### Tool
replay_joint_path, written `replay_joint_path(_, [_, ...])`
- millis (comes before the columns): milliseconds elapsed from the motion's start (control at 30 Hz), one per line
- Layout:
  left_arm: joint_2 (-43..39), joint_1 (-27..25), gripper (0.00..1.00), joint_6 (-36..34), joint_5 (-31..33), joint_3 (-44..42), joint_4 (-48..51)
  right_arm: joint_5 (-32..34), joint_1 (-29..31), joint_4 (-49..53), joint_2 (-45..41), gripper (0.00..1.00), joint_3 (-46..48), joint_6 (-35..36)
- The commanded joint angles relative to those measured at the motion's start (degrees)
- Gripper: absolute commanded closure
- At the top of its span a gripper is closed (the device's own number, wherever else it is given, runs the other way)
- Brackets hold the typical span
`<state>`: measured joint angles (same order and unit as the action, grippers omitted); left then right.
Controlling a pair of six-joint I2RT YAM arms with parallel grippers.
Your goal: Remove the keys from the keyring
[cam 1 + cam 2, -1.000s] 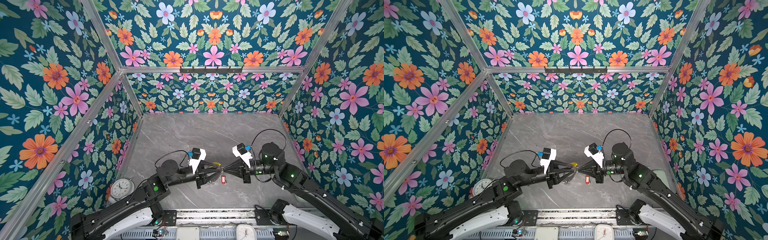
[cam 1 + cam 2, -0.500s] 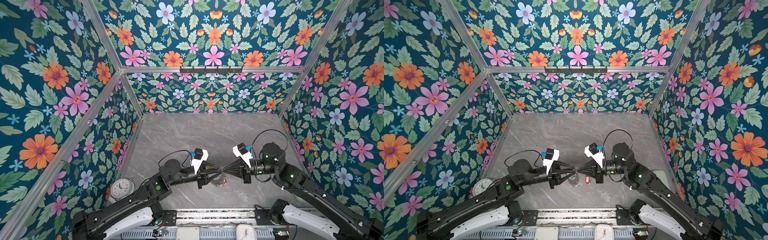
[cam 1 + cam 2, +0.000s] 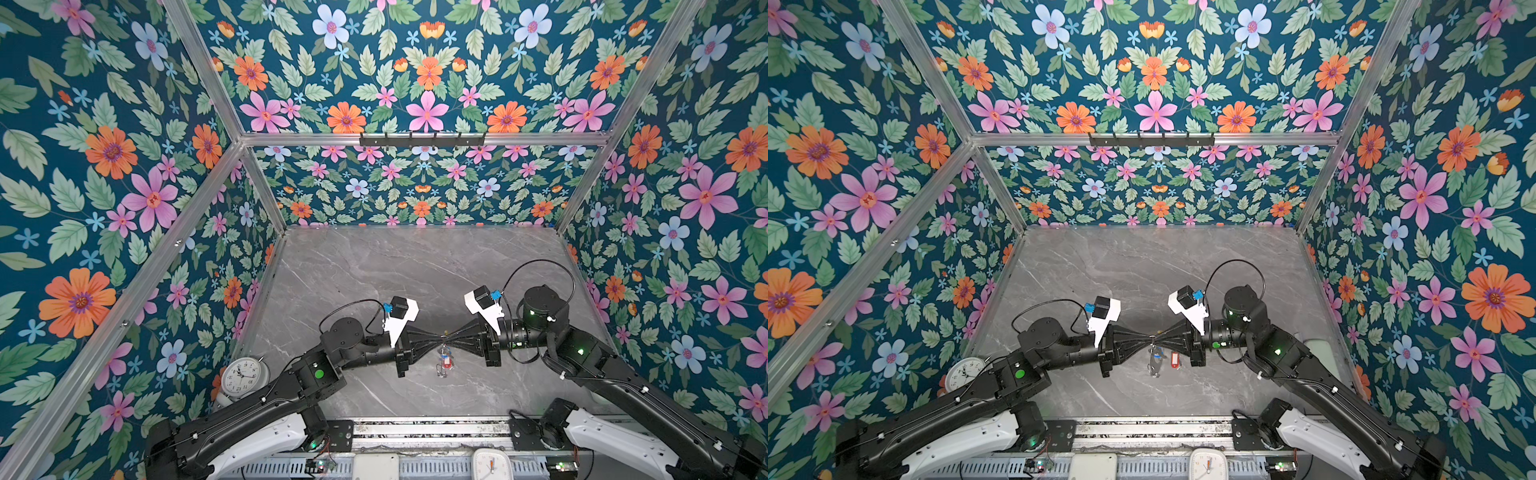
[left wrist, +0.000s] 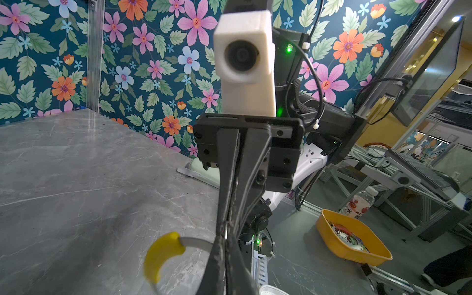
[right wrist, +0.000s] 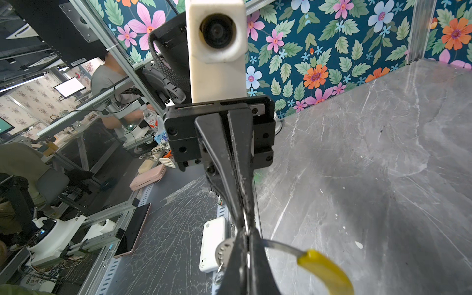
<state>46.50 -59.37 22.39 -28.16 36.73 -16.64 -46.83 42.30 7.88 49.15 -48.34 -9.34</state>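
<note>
My two grippers meet tip to tip above the front middle of the grey table (image 3: 395,270). Between them they hold the keyring (image 4: 195,244), a thin grey wire with a yellow sleeve (image 5: 324,270). The left gripper (image 3: 439,337) is shut on the wire, and the right gripper (image 3: 451,336) is shut on it from the opposite side. The keys (image 3: 1156,361) dangle below the meeting point in both top views, one with a blue tag (image 3: 447,363). A silver key head (image 5: 222,251) shows beside my right fingers. Most of the hoop is hidden by the fingers.
A round alarm clock (image 3: 243,374) stands at the front left corner by the left arm. Another clock (image 3: 490,463) and a white box (image 3: 376,465) sit on the front rail. A black hook bar (image 3: 422,139) hangs on the back wall. Floral walls enclose three sides.
The left jaws have shut on the keyring wire after reaching a little further right. The keys swung and now hang under the fingertips. The right gripper has stayed put.
</note>
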Motion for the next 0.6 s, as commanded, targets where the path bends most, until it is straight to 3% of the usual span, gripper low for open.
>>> replay_joint_path(0, [-0.5, 0.0, 1.0, -0.1, 1.5, 0.2, -2.1, 3.3, 0.0, -2.3, -1.1, 0.99, 0.6, -1.4])
replay_joint_path(100, [-0.9, 0.0, 1.0, 0.1, 3.0, 0.0, -2.3, 6.5, 0.1, -3.6, -3.8, 0.77, 2.0, -2.6])
replay_joint_path(233, [-1.7, 0.0, 1.0, 1.2, 5.2, -1.5, -5.2, 11.3, 0.1, -5.8, -8.2, 0.63, 4.5, -4.4])
replay_joint_path(567, [-1.9, -0.1, 1.0, 3.4, 7.4, -4.1, -14.3, 14.4, 0.1, -17.7, -11.1, 0.58, 9.6, -12.0])
